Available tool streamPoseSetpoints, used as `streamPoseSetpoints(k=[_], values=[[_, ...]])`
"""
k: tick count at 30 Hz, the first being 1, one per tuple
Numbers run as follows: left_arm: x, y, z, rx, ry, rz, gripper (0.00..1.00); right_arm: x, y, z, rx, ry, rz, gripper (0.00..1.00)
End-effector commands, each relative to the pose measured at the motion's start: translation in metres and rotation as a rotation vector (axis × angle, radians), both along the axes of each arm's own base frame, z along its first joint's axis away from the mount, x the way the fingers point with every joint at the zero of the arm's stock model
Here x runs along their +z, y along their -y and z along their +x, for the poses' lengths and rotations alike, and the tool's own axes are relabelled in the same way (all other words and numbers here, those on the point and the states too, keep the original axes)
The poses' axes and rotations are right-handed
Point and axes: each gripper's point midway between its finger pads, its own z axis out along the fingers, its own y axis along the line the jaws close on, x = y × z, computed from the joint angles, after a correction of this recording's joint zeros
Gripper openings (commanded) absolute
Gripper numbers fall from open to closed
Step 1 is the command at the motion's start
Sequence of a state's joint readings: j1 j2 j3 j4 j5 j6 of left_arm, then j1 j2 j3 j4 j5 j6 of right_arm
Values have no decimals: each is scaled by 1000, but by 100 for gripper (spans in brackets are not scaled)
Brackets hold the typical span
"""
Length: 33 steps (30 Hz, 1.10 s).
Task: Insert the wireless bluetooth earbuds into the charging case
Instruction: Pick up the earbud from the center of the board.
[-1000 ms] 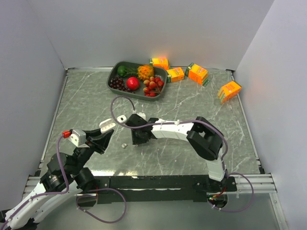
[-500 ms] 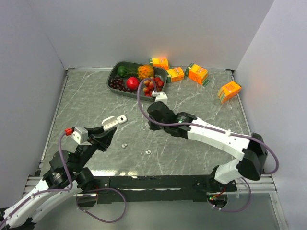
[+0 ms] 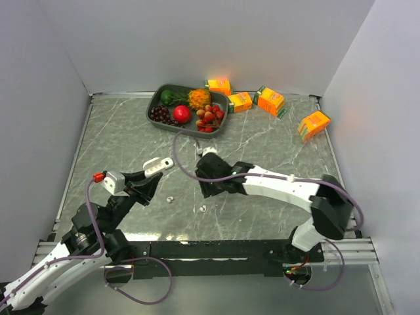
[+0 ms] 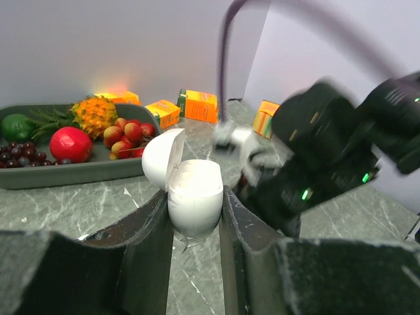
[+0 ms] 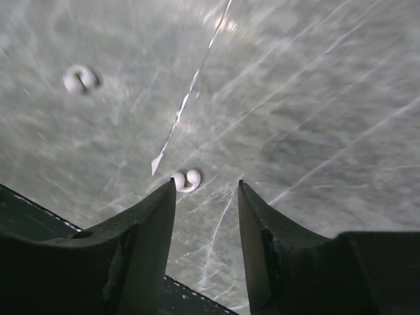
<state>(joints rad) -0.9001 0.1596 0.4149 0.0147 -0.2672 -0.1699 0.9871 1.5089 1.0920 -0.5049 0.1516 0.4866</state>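
- Left fingers (image 4: 141, 236) are clenched on the white egg-shaped plastic charging case (image 4: 193, 190). The case is held off the counter (image 3: 262, 144) with its hinged lid tipped back. Judged purpose: keep the open cavity steady and facing the other arm for loading.
- Right fingers (image 5: 141, 236) are spread, pointing down, with nothing gripped and bare grey marbled counter between them.
- One small white bean-like earbud (image 5: 186, 180) lies on the counter just beyond the right fingertips, nearer one finger than centred. Judged: lining up for a pick.
- A second small white earbud (image 5: 80, 79) lies well off to that same side.
- No earbud is visible inside the case.
- The right wrist crowds close ahead of the left fingers, and its purple cable (image 3: 177, 147) loops near the case, so there is a snag risk.
- The dark green fruit tray (image 4: 79, 172) and orange cartons (image 3: 270, 100) sit far beyond both sets of fingers.
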Motion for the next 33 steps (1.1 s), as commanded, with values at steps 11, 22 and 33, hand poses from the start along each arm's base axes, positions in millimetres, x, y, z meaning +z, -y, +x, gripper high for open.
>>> streamPoseSetpoints(k=[11, 22, 33], values=[[18, -11, -13, -21, 24, -54, 1, -48, -31, -48, 61, -76, -42, 55], [16, -18, -16, -9, 28, -61, 1, -60, -24, -59, 49, -64, -48, 38], [14, -17, -15, -7, 20, -53, 1, -75, -30, -48, 55, -38, -118, 36]])
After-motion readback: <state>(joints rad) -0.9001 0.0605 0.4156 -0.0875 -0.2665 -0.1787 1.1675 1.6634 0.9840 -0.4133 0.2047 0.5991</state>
